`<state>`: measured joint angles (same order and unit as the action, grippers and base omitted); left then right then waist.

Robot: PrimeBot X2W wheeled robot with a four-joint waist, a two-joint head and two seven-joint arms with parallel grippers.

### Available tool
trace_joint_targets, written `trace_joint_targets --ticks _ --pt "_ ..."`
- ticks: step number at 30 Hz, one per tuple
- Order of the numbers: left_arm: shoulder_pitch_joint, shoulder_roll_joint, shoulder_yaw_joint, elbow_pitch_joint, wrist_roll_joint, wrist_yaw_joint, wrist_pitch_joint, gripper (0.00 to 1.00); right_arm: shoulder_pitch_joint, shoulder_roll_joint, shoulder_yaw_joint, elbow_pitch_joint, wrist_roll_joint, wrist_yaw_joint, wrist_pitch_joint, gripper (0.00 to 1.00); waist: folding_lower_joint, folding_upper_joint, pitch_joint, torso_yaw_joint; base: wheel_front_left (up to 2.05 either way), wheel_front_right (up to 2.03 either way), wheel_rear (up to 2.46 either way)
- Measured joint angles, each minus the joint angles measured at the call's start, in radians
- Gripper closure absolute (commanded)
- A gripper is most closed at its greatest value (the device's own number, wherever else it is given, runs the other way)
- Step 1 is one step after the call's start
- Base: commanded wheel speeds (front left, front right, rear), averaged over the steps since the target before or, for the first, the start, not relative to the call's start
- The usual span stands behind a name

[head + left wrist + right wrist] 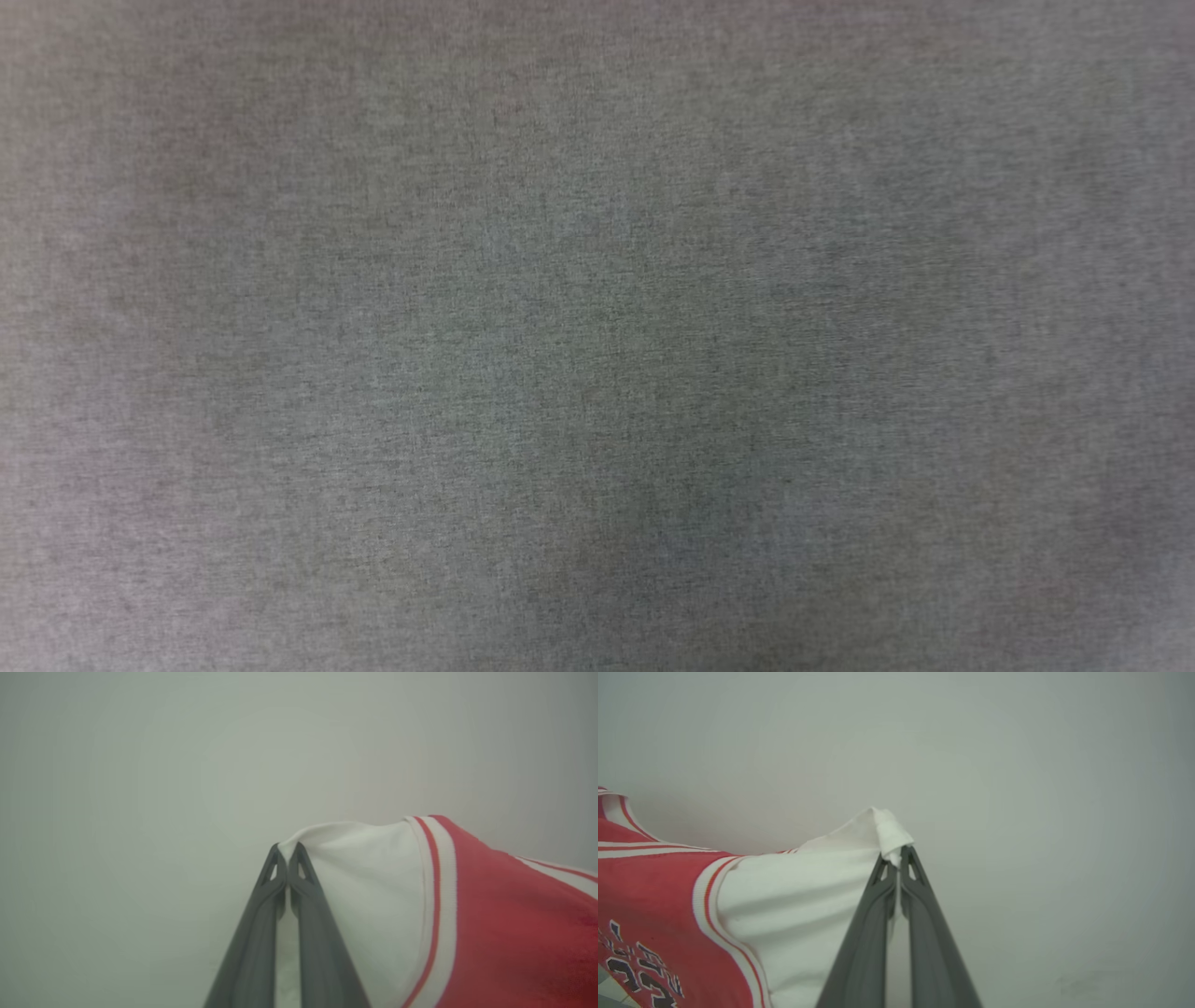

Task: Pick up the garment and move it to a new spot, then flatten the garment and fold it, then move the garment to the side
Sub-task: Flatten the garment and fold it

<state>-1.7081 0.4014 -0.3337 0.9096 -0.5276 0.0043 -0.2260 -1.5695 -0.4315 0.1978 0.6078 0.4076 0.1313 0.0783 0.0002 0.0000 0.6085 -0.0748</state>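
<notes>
1. The left gripper (287,851) is seen nearest in its own wrist view. Its two dark fingers are pressed together at the tips, and the edge of a white sleeve (369,882) is pinched between them.
2. The right gripper (899,855) is closed in the same way on the other white sleeve (808,891). A small fold of cloth is pushed out just above its tips.
3. The garment (490,914) is therefore held at both sleeves. It is judged that this two-point hold is chosen so that the cloth is spread between the grippers and can be laid down flat, not in a heap.
4. From the left gripper, the sleeve is followed to the right of the fingers in that view by the striped trim (437,896) and then the red body. From the right gripper the same order is found to the left of the fingers, and the black letters (635,961) are seen low on the red part.
5. Behind the cloth a pale plain background (140,765) is seen. Whether it is a wall or a table cannot be told.
6. In the head view a grey woven surface (597,336) is seen, rather blurred.
</notes>
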Motion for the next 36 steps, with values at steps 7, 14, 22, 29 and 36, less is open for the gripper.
trace_joint_targets --ticks 7,14,22,29,36 --pt "0.090 -0.011 0.014 0.032 -0.027 -0.024 -0.022 1.00 0.025 0.014 0.093 0.034 0.072 0.000 -0.022 1.00 0.0000 0.0000 0.009 0.006 0.00 0.00 0.00" --pt "0.270 -0.020 0.028 0.008 -0.041 -0.054 -0.034 1.00 0.175 -0.003 0.192 0.003 0.161 0.000 -0.025 1.00 0.0000 0.0001 -0.051 0.010 0.00 0.00 0.00" --pt "0.662 -0.029 0.132 -0.219 -0.057 -0.061 -0.036 1.00 0.502 -0.077 0.254 -0.131 0.227 0.000 -0.043 1.00 -0.0001 0.0000 -0.174 0.025 0.00 0.00 0.00" --pt "1.031 -0.046 0.201 -0.401 -0.048 -0.029 -0.037 1.00 0.830 -0.106 0.204 -0.253 0.239 0.000 -0.013 1.00 -0.0002 0.0000 -0.303 0.044 0.00 0.00 0.00" --pt "1.373 -0.041 0.223 -0.523 -0.062 0.021 -0.032 1.00 1.183 -0.056 0.071 -0.388 0.184 0.000 0.044 1.00 -0.0004 0.0000 -0.423 0.063 0.00 0.00 0.00"
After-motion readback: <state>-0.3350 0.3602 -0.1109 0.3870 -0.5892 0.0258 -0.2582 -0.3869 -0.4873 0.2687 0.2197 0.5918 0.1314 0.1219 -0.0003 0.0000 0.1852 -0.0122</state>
